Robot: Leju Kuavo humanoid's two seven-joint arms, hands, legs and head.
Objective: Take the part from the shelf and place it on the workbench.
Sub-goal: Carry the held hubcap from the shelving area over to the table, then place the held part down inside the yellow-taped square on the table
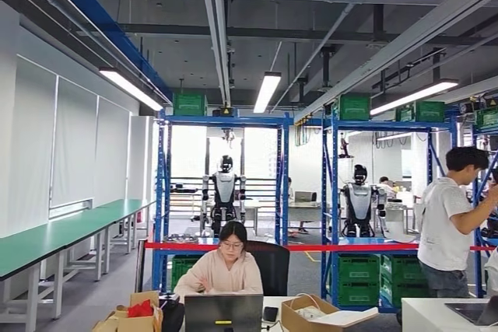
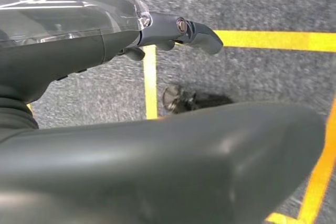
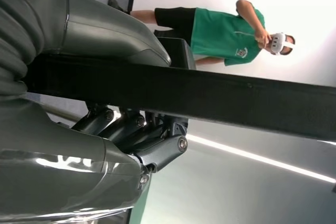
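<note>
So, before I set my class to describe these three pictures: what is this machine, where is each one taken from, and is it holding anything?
It is a walking humanoid robot with two arms. The wide picture comes from a camera in its head. It looks across a workshop with blue shelves carrying green crates, green-topped workbenches, two other robots and a person seated at a laptop.

The other two pictures come from cameras at its wrists and are turned sideways. The left hand hangs over grey carpet with yellow lines, its fingers apart and holding nothing. The right hand grips a long black bar. Beyond it stands a person in a green shirt.
</note>
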